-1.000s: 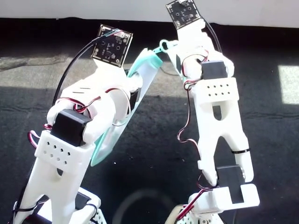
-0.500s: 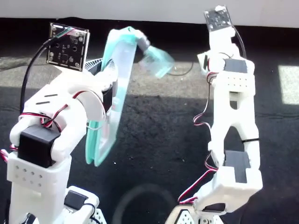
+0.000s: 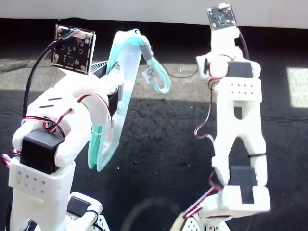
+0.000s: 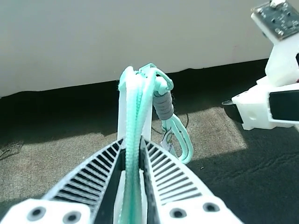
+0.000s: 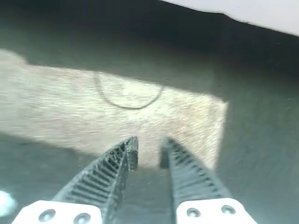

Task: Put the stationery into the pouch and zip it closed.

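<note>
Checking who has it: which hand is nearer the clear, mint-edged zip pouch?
Left. The left hand is clamped on the clear, mint-edged zip pouch, holding it up; the right hand is empty, apart from it.

Our left arm [image 3: 62, 127] stands raised, the left gripper [image 4: 133, 144] clamped on the pouch [image 4: 128, 105] by its edge. Our right arm [image 3: 238, 115] stretches away beside it, the right gripper [image 5: 148, 153] empty, fingers slightly apart.

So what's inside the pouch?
Can't tell. The pouch, pinched between the left fingers, shows its teal zipper edge and a dangling loop; its sides hide whatever is inside.
</note>
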`<control>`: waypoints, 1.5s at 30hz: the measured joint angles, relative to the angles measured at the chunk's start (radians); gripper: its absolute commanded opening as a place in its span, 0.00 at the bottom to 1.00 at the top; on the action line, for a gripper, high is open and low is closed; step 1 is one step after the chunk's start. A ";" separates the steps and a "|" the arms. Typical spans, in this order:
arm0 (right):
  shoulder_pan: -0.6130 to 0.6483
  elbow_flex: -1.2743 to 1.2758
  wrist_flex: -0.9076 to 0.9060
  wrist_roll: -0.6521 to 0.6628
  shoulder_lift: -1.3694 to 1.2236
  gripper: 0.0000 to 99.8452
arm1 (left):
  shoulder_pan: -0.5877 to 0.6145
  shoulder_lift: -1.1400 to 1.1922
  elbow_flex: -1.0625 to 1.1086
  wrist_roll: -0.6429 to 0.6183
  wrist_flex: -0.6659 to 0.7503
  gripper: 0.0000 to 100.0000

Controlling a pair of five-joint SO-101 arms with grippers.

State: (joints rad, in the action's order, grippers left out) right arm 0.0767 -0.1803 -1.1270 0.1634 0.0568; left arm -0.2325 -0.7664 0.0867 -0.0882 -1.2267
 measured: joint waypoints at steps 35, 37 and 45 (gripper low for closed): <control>0.496 0.025 0.074 -0.003 0.153 0.25 | 0.009 0.002 0.055 0.003 0.003 0.01; 0.493 0.037 0.109 0.026 0.153 0.25 | 0.009 0.002 0.055 0.003 0.002 0.01; 0.428 0.038 0.163 0.041 0.152 0.25 | 0.009 0.000 0.055 0.011 -0.038 0.01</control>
State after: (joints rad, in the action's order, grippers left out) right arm 0.5048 -0.1419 -0.9643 0.2048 0.2087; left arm -0.2232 -0.7664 0.1419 -0.0775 -1.2651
